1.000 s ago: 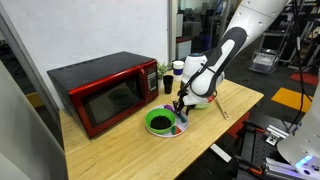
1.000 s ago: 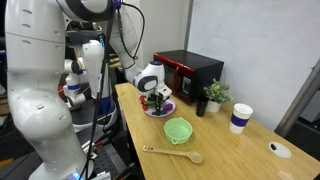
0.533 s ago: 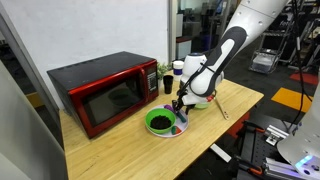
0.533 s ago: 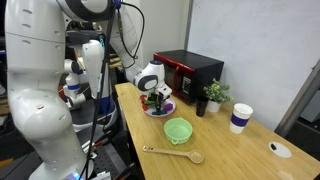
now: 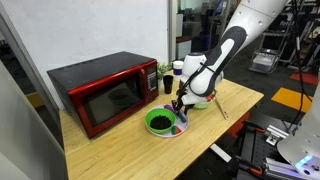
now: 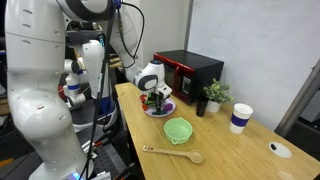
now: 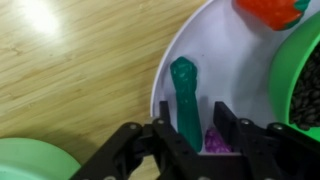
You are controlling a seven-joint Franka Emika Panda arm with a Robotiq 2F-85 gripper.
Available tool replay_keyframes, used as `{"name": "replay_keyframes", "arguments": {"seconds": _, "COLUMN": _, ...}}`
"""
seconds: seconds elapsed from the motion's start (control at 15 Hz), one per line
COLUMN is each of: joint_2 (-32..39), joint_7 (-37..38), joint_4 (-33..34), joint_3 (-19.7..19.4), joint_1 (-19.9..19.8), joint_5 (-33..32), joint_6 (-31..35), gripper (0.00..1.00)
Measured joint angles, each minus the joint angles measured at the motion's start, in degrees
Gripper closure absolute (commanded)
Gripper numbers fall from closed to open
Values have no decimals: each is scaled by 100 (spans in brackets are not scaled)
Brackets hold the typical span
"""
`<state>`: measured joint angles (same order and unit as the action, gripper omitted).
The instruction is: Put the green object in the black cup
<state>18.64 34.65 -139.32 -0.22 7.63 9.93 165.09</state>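
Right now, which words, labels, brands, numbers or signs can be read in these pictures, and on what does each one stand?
No text can be read.
On the microwave, any panel marks are too small and blurred.
On the white cup, no print shows.
In the wrist view, the plate, the green object and the claw carry no text.

wrist view | green object (image 7: pixel 185 90) lower end hidden down in the pincer (image 7: pixel 192 115) | red item (image 7: pixel 268 10) cut off by top edge | green bowl (image 7: pixel 292 60) cut off by right edge
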Motion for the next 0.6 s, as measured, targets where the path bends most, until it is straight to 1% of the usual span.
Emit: {"name": "replay_keyframes", "arguments": {"seconds": 0.6, "joint_2": 19, "joint_7": -49, "joint_4": -37, "joint_3": 205, "joint_1": 0, "joint_5": 197, "joint_6": 0, "gripper": 51}}
